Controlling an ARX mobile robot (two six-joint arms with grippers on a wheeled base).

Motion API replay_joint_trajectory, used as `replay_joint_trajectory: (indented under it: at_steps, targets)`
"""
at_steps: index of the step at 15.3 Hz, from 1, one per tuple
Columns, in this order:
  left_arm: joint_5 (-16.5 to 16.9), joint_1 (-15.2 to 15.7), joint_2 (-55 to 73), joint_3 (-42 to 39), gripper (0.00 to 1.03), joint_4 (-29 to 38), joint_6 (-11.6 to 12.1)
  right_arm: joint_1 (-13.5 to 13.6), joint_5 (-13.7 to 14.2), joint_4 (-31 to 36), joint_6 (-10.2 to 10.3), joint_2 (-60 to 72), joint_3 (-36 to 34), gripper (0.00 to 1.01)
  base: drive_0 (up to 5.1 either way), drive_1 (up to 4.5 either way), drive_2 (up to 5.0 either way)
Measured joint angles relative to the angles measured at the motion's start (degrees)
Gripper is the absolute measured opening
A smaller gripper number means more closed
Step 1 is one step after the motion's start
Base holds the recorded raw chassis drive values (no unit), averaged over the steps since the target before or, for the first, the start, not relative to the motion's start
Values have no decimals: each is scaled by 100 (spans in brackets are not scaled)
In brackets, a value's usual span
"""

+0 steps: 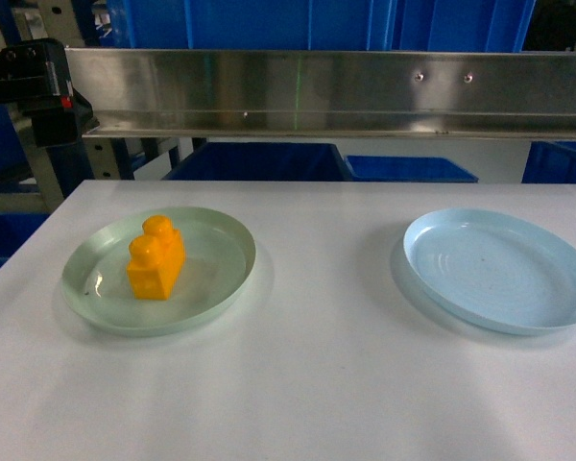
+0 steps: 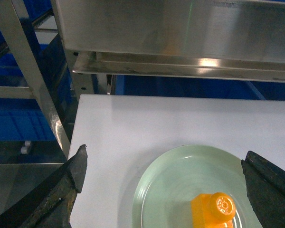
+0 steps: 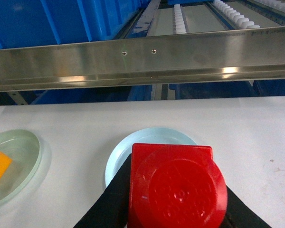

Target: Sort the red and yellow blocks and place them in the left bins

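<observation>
An orange-yellow two-stud brick point(image 1: 156, 259) stands upright in the pale green plate point(image 1: 226, 230) on the table's left. The left wrist view looks down on that brick point(image 2: 213, 211) and plate point(image 2: 171, 180). My left gripper point(image 2: 166, 156) hangs open above them, holding nothing. The red one-stud cube point(image 3: 175, 185) fills the bottom of the right wrist view. My right gripper point(image 3: 176, 209) is shut on it, black fingers point(image 3: 107, 204) on both sides, short of the light blue plate point(image 3: 152, 135). Only my left gripper shows in the head view.
The light blue plate point(image 1: 499, 269) on the table's right holds nothing. A steel rail point(image 1: 317, 91) runs across behind the table's far edge, with blue crates point(image 1: 259, 161) beyond it. A metal frame post point(image 2: 28, 71) stands off the table's left corner.
</observation>
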Motion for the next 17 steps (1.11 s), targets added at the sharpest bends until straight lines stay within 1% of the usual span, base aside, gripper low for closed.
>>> replay_joint_trajectory:
  at_steps: [1,2,3,4,5,6,10,14,15,17]
  targets:
    - [-48,28,2,31,98,-155,-11,0,-2,0,2,0,0,28,0,0,0]
    - [-271,-26,87,212,98,-455,-72,0,-2,-2,2,0,0,28,0,0,0]
    - [-503,-553,715,1237,98,-1178,-328,0,-7,-2,2,2,0,28,0,0,0]
    - [-428,-1099,1250,1635,98,-1976,-509,0,-7,0,2,2,0,28,0,0,0]
    - [-339,-1005,1550,1639,98,-2691,-743,0,-7,0,2,2,0,28,0,0,0]
    - [-461,-960,1871,1512,98,-2474,-684,0,-7,-2,4,2,0,28,0,0,0]
    - [-382,-1088,1991,1362,98,-2341,-540,0,-7,-2,4,2,0,28,0,0,0]
    - [-570,-1113,2122,1276,98,-1834,-238,0,-7,0,4,2,0,28,0,0,0]
    - [-610,-1102,2164,1224,93,-1781,-129,0,-7,0,4,2,0,28,0,0,0]
    - [-645,-1102,2173,1204,80,-1744,-50,0,-7,-2,4,2,0,28,0,0,0]
